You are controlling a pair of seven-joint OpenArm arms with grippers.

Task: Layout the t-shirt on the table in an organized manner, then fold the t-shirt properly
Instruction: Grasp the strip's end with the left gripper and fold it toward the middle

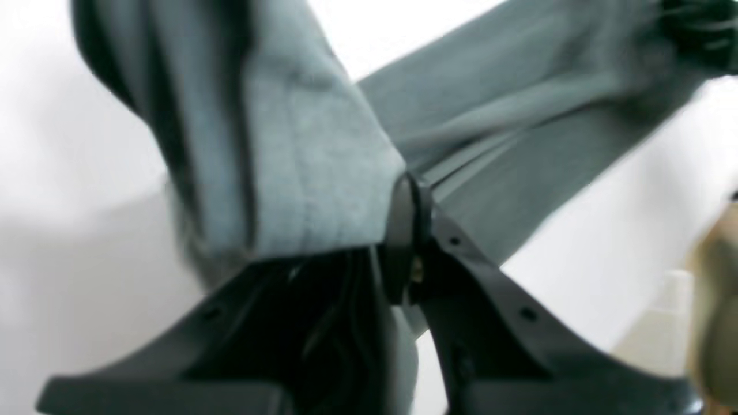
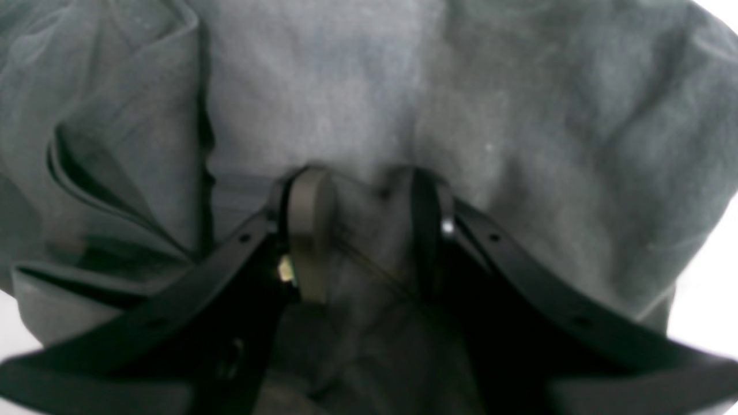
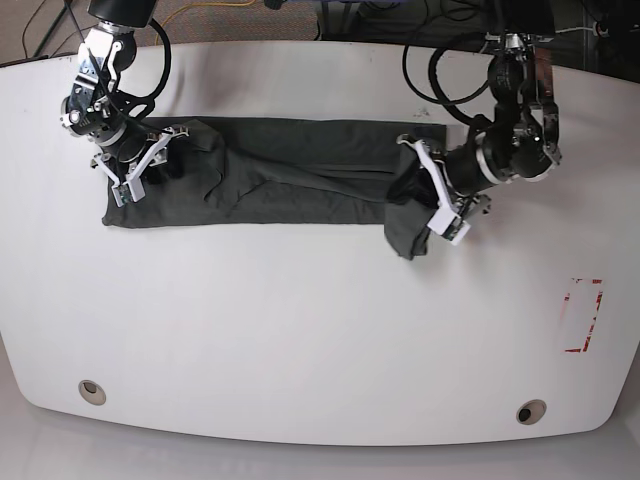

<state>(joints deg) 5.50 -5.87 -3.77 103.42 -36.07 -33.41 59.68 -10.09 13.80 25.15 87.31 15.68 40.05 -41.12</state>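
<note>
The t-shirt (image 3: 290,185) is stretched as a rumpled band across the far half of the bench (image 3: 300,330). One end is pinched by the left pincer (image 1: 410,199), the other by the right pincer (image 2: 363,190). Folding is under way, not yet finished.

No legible text, label, brand or number anywhere; only a red-and-white rectangular marking (image 3: 582,315) near the worktop (image 3: 320,330) edge, too small to read.
</note>
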